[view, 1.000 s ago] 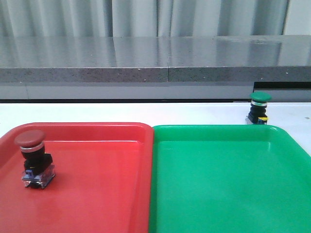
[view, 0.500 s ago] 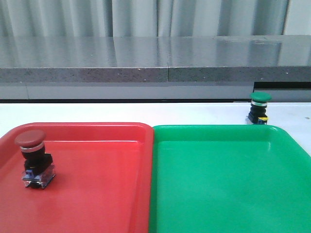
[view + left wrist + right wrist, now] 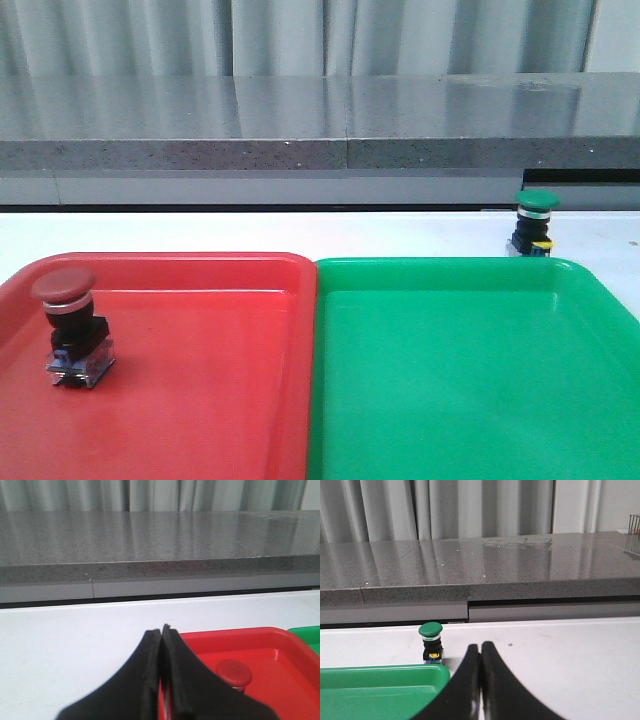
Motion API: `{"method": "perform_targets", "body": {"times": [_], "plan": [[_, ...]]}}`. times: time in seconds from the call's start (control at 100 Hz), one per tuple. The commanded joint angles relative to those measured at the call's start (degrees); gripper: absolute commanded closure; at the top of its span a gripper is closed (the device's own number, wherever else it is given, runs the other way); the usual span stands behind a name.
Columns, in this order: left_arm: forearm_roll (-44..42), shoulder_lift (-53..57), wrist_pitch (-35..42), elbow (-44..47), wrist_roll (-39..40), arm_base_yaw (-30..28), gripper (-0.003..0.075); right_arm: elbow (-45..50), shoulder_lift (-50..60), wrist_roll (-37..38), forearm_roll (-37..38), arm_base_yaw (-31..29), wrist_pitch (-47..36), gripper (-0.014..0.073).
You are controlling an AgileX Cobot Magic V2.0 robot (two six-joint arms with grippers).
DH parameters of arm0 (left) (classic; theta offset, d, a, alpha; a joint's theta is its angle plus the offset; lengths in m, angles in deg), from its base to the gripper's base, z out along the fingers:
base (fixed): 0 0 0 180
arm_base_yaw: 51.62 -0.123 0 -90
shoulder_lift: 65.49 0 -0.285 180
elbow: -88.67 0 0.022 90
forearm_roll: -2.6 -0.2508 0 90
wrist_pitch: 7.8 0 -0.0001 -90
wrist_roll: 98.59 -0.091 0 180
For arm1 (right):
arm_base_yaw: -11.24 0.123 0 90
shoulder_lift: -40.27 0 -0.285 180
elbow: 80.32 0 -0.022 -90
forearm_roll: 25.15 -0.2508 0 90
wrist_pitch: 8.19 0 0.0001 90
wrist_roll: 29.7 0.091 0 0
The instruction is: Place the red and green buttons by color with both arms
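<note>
Btns (image 3: 430, 641) beyond both closed grippers (image 3: 480, 647), untouched.

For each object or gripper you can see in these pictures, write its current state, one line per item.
red button: upright, standing inside the red tray, not held.
green button: upright on the white table, just beyond the green tray's far edge, not held.
red tray: holds only the red button.
green tray: nothing in it.
left gripper: shut, empty.
right gripper: shut, empty.
</note>
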Motion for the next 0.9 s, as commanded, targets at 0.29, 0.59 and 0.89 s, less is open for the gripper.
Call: {"method": "perform_targets", "body": {"times": [0.29, 0.59, 0.89], "plan": [[1.28, 11.58, -2.87, 3.86, -0.18, -7.64, 0.0741, -1.08, 1.09, -0.43, 0.5, 0.05, -4.01, 0.0657], [1.28, 11.73, -3.71, 3.86, -0.18, -7.78, 0.0741, -1.08, 1.03, -0.43, 0.5, 0.05, -4.01, 0.0657], [1.28, 11.73, -3.71, 3.86, -0.18, -7.78, 0.0741, -1.08, 1.03, -0.43, 0.5, 0.05, -4.01, 0.0657]]}}
